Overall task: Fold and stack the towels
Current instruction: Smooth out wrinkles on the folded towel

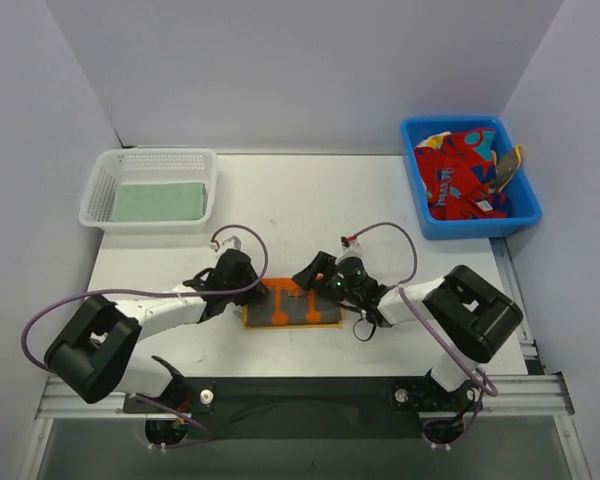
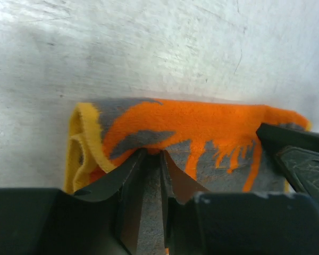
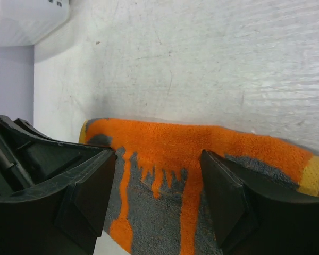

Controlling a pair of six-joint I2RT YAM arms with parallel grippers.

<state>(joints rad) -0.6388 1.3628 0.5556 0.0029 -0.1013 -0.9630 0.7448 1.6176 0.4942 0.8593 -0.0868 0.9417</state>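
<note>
Orange towel (image 1: pixel 292 307) lay folded, near centre. Right pincer (image 3: pixel 158 159) stood spread above it; left pincer (image 2: pixel 153 154) nearly together, grip unclear. Next move likely needed a pinch through all layers.

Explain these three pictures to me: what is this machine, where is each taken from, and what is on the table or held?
Two robot arms are bolted at the near edge of the table, each ending in a two-finger gripper. The wide picture looks down from above and behind them; the other two come from a camera on each wrist. A folded orange-and-grey towel lies on the table between the left gripper and the right gripper. The right jaws stand open over it; the left fingers are nearly together at its edge, grip unclear. A white basket holds a green towel; a blue bin holds red towels.
</note>
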